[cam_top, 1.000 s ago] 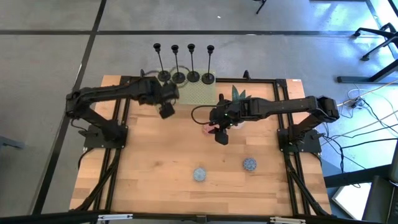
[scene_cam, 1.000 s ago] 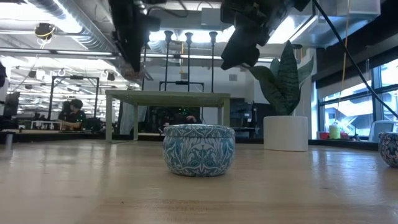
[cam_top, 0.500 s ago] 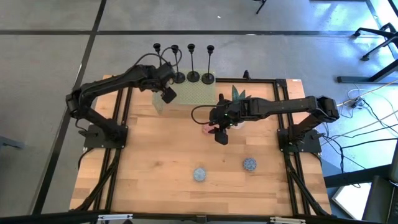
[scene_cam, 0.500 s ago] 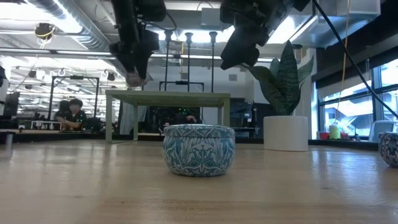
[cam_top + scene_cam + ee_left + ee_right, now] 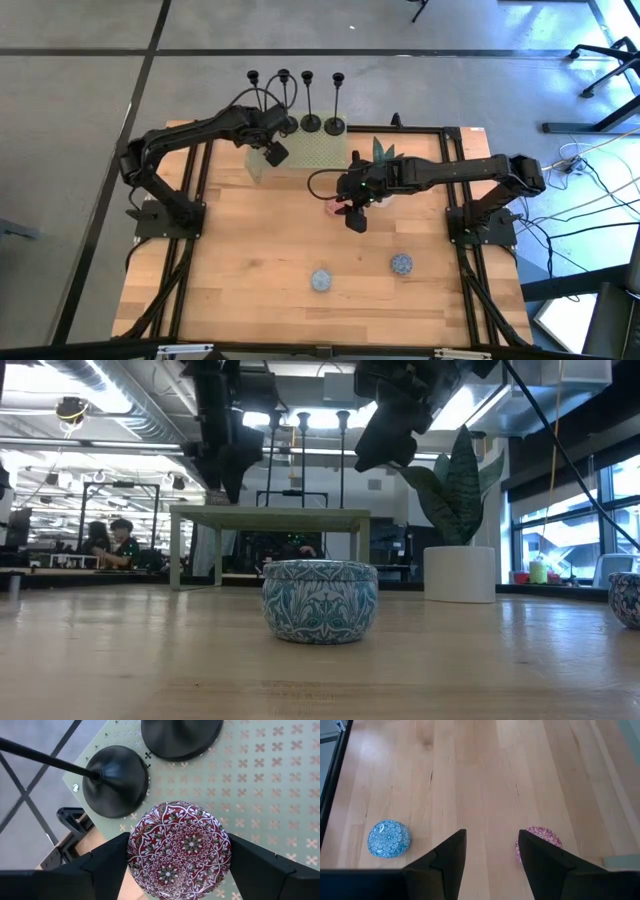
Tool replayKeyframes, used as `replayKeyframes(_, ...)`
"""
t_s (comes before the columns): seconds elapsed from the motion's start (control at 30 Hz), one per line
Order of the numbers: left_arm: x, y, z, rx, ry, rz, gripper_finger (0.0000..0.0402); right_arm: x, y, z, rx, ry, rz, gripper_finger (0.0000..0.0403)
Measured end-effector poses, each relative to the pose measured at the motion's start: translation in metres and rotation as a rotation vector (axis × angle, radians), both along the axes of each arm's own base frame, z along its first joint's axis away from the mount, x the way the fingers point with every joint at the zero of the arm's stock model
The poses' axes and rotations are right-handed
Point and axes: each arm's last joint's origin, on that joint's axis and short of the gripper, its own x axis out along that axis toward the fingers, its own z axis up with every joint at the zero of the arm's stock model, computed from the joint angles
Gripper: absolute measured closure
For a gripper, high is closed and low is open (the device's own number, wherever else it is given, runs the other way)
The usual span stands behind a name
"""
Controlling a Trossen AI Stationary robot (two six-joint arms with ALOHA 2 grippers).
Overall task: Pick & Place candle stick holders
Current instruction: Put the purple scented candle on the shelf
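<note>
Wooden table [image 5: 260, 270], two blue tins toward 6 o'clock. Right gripper [image 5: 352, 215] hangs mid-table, fingers spread, nothing in them, over a pink tin [image 5: 538, 841]. Left gripper [image 5: 179, 857] clamps a red patterned tin [image 5: 179, 851] above the green stand [image 5: 270, 780]. Candle stick holders [image 5: 310, 100] line up at 12 o'clock.

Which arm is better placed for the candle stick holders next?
Probably neither now: the left gripper hangs beside the candle stick holders but grips a red patterned tin; the right gripper, open, is farther off.
</note>
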Motion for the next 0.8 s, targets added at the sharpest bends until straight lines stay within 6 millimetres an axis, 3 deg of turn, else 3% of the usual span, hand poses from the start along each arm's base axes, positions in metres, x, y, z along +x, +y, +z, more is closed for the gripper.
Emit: replayKeyframes(0.8,-0.0057,-0.0088,0.0073,-0.108,-0.087,-0.009,0.0091,0.0000,0.0000,0.0000,-0.001,0.000,0.000,0.0219)
